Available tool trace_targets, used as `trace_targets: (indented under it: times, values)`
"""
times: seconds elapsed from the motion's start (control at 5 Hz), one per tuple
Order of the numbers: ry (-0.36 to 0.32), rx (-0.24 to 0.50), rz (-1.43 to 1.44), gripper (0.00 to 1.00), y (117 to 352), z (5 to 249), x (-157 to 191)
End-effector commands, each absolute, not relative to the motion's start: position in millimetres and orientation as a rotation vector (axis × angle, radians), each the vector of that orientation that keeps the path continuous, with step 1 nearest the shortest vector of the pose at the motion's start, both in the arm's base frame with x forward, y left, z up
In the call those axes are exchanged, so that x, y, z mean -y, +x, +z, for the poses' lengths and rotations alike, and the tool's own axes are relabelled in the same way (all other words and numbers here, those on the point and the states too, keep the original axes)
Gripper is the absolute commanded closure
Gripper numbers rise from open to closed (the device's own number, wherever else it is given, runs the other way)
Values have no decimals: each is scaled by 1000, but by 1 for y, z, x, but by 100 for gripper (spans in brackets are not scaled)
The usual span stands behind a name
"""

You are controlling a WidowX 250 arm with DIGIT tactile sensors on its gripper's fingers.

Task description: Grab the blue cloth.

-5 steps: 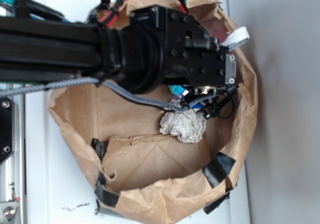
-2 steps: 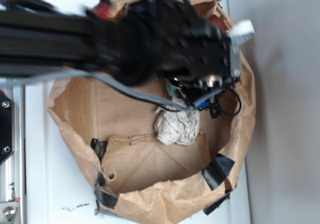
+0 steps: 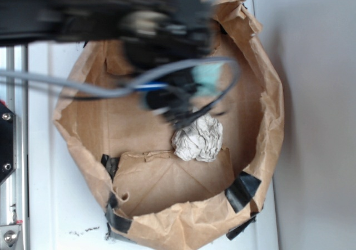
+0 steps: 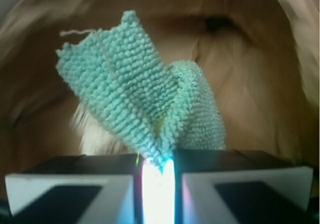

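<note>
While blurred above the paper bag (image 3: 267,150) | end effector (image 4: 158,170) pinches blue cloth (image 4: 140,104) | paper ball (image 3: 197,138) below.

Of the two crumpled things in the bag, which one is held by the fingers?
The blue cloth, pinched between the fingers; the paper ball lies free.

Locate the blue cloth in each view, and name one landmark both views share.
Exterior: the blue cloth shows as a teal patch right of centre, upper half, beside the blurred gripper, above the paper ball.
Wrist: the cloth fills the centre, pinched between the gripper's jaws.
Shared landmark: the brown paper bag.
</note>
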State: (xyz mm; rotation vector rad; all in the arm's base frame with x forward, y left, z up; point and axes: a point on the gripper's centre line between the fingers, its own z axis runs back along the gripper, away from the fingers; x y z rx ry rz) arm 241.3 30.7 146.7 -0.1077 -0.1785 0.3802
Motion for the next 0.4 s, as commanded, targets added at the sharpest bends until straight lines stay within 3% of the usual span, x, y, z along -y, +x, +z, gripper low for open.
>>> trace_targets:
  times: [0.0, 0.2]
  values:
    - [-81, 232, 328, 100, 215, 156, -47]
    - [109, 201, 349, 0, 218, 146, -44]
